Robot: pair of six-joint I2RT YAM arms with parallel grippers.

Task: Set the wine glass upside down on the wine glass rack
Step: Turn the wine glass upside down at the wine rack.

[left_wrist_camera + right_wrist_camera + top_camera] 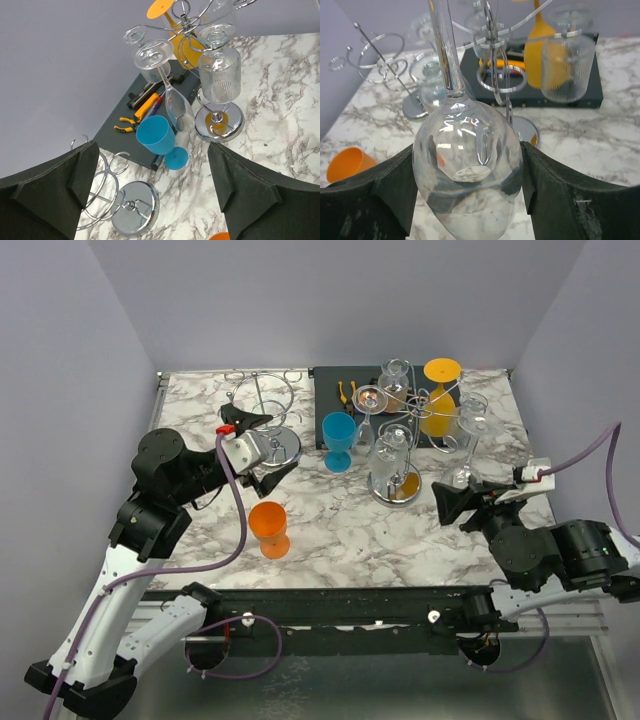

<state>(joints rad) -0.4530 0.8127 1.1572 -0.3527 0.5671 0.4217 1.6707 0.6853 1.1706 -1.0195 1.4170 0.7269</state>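
Right wrist view: your right jaws clasp the wine glass (pixel 467 165) by its bowl, stem up, while your left jaws gape empty, the glass not yet hung on the wine glass rack (pixel 489 30).

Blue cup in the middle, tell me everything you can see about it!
The blue cup is a goblet that looks like plastic, with an open bowl, a short stem and a round foot. It stands upright and empty on the marble table, just beside the dark tray. Nothing grips it.
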